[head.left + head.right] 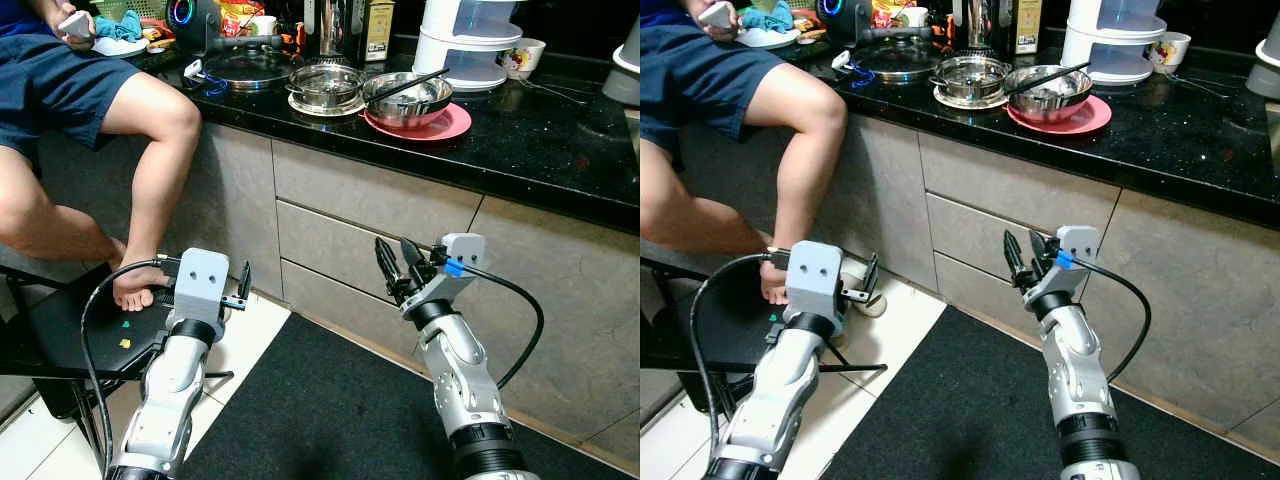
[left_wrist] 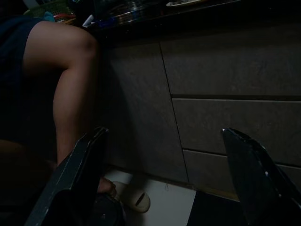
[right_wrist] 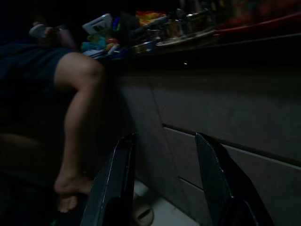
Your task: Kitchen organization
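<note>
You are facing a black speckled worktop [image 1: 540,140] above grey drawer fronts [image 1: 360,240], with a dark mat [image 1: 330,410] over pale floor tiles [image 1: 250,330]. On it sit a steel bowl [image 1: 408,97] holding a dark utensil on a pink plate [image 1: 440,125], a lidded steel pot [image 1: 325,85] beside it, and a white container [image 1: 468,40] behind. Your left claw [image 1: 243,285] and right claw [image 1: 398,262] both hang low before the drawers, fingers apart and empty, while a person's bare leg [image 1: 160,170] rests on a black stool [image 1: 70,330] at your left.
</note>
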Available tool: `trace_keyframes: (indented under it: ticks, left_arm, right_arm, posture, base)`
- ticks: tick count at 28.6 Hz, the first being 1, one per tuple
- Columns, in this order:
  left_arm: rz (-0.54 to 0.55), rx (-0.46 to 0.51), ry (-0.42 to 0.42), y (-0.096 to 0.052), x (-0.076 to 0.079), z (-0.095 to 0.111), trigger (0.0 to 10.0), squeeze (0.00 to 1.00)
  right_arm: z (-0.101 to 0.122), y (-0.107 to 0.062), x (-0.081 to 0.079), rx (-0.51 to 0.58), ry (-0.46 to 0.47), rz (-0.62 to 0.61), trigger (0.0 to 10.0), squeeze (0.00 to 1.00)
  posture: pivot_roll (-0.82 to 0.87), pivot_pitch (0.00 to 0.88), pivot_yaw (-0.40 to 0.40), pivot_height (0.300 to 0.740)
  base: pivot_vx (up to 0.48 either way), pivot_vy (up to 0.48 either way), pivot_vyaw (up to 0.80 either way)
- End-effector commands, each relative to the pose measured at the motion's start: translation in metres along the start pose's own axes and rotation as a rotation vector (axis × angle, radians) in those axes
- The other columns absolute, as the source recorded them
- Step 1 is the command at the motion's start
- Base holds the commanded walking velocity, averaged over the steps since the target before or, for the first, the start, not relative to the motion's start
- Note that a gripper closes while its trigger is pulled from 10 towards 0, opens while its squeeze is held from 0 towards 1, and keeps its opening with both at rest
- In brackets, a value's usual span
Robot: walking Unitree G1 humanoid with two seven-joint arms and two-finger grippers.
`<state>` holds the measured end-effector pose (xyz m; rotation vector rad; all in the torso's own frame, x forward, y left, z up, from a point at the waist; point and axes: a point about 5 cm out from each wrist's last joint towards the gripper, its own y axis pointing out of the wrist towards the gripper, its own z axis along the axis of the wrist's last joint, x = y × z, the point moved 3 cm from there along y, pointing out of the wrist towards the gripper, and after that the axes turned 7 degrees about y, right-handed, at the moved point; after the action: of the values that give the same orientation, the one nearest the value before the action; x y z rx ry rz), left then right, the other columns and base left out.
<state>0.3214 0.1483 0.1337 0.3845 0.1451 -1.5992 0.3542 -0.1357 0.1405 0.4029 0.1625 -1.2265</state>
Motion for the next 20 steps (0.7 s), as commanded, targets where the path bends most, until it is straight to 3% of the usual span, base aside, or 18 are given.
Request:
trace_keyframes:
  ticks: [1,17,20]
  left_arm:
    - [-0.012,-0.001,0.015,0.001,0.002,-0.003,10.0,0.0]
    - [0.0,0.017,-0.002,0.002,-0.003,0.002,10.0,0.0]
    - [0.001,0.024,-0.008,0.001,-0.004,0.005,10.0,0.0]
  right_arm:
    - [-0.005,0.002,-0.004,-0.025,0.034,0.022,10.0,0.0]
    - [0.009,0.007,-0.027,-0.004,0.053,0.211,10.0,0.0]
    - [0.018,0.01,-0.032,0.02,0.058,0.236,10.0,0.0]
  posture:
    - [0.05,0.023,0.006,0.74]
    - [0.04,0.023,-0.003,0.74]
    - [0.04,0.024,-0.005,0.74]
  base:
    - [0.0,0.0,0.0]
    - [0.0,0.0,0.0]
    - [0.25,0.0,0.0]
